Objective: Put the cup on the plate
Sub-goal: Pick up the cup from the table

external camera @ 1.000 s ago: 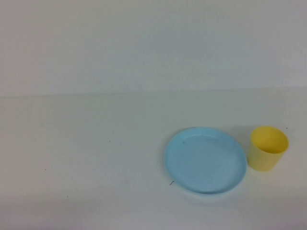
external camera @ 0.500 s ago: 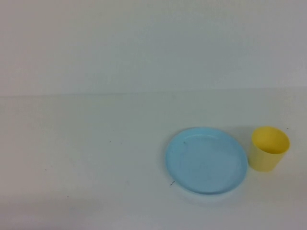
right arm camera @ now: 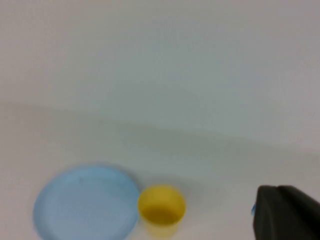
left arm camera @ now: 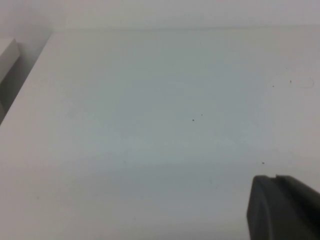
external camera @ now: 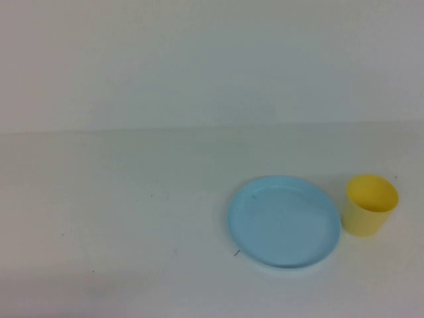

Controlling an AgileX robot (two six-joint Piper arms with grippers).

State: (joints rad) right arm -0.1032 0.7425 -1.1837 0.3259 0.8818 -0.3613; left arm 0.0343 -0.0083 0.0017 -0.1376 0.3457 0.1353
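- Cup (external camera: 371, 205) upright on the table (external camera: 132, 218), just right of the plate (external camera: 283, 222), not on it; touching or narrowly apart, cannot tell.
- Plate flat and bare, right of centre.
- Left gripper (left arm camera: 282, 207) over bare table, fingers closed, holding nothing.
- Right gripper (right arm camera: 285, 212) raised, apart from the cup, fingers closed, holding nothing.

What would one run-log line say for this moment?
cup: upright, right of plate, apart | left gripper: shut, away | right gripper: shut, off cup
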